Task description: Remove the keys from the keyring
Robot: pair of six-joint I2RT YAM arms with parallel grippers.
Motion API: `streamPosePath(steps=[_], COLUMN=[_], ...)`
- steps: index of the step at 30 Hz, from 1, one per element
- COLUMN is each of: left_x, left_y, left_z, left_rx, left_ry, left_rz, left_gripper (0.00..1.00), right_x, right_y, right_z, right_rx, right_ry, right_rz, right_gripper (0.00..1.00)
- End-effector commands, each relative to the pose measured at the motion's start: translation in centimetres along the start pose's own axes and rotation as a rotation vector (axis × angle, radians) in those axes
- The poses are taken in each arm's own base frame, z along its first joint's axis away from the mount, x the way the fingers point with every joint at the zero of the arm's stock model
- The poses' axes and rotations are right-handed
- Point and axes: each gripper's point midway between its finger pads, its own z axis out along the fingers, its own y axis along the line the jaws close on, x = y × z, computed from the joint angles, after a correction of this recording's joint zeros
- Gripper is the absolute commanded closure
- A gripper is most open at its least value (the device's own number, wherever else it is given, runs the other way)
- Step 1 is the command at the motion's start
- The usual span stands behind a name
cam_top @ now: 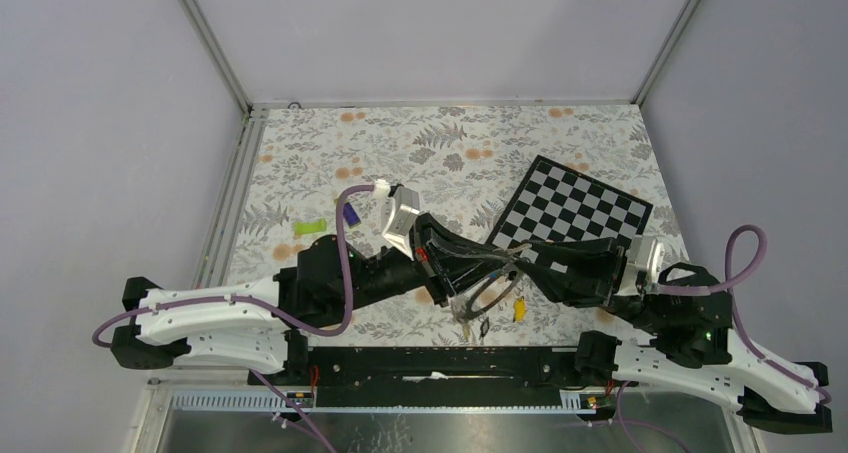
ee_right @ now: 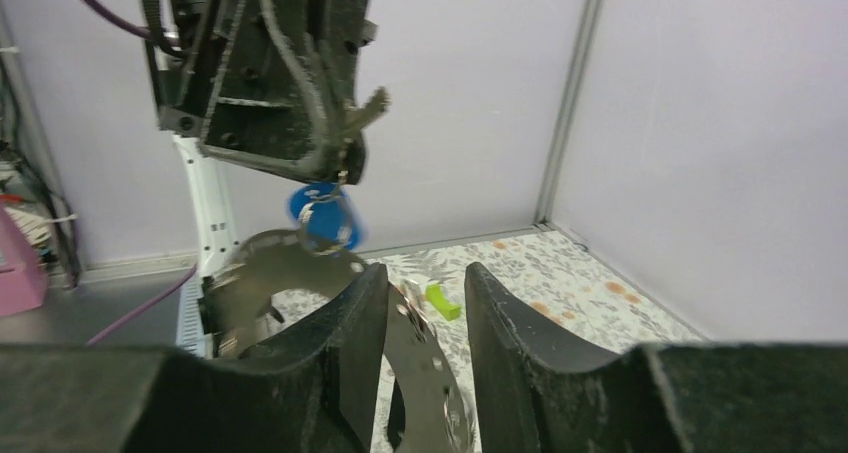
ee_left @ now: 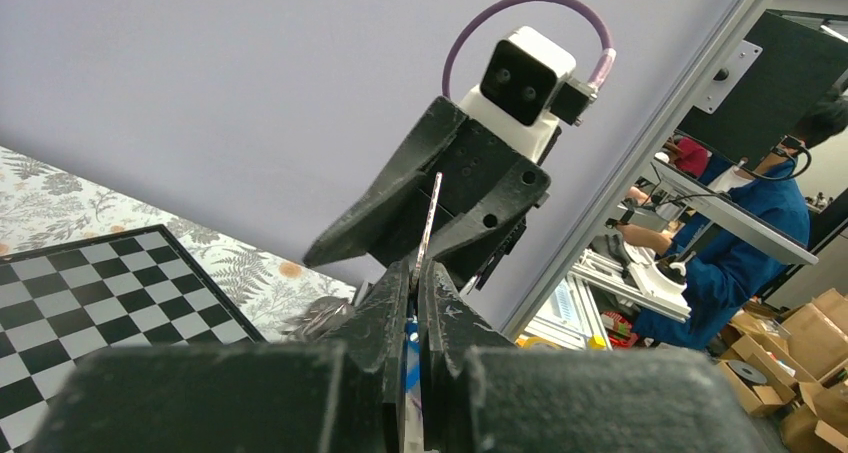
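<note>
While my left gripper [ee_right: 343, 153] clamps a key [ee_right: 372, 105], the keyring [ee_right: 268, 271] hangs rightward between the parted fingers [ee_right: 350, 318] of my right gripper [ee_right: 425, 278]; grip unclear.

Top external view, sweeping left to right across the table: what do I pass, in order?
green block → left wrist camera → keyring → right wrist camera. The checkerboard is left out, since it spans across the keyring's side and beyond.

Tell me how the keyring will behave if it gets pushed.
The keyring looks like flat metal, so probably stiff. Smooth and thin, it may slip in the right gripper. The keys hanging from it would likely swing.
</note>
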Motion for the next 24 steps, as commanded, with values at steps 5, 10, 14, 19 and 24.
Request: streamPosePath(steps=[5, 10, 14, 19, 24], left_x=[-3.6, -2.9, -2.5, -2.2, -2.0], left_y=[-2.8, -3.2, -3.9, -4.5, -4.9], left_z=[0.2, 0.6, 0.8, 0.9, 0.9], left_rx=[0.102, 0.124, 0.159, 0.187, 0.212], left_ry=[-0.079, -0.051, -0.017, 0.002, 0.014], left_rz=[-0.001, 0.000, 0.006, 0.007, 0.008], left_gripper=[1.00, 1.00, 1.00, 1.00, 1.00], right_x=[-4.3, -3.6, -0.9, 0.2, 1.5], right_y=[-3.3, -3.9, -3.6, -4.1, -4.3], right_z=[-1.2, -1.3, -0.8, -0.6, -0.6], right_rx=[0.172, 0.199, 0.174, 0.206, 0.223], right_ry=[-0.124, -0.057, 0.100, 0.176, 0.210], right_rz=[-0.008, -0.027, -0.056, -0.055, -0.050], right_gripper=[0.56, 0.54, 0.50, 0.47, 0.47])
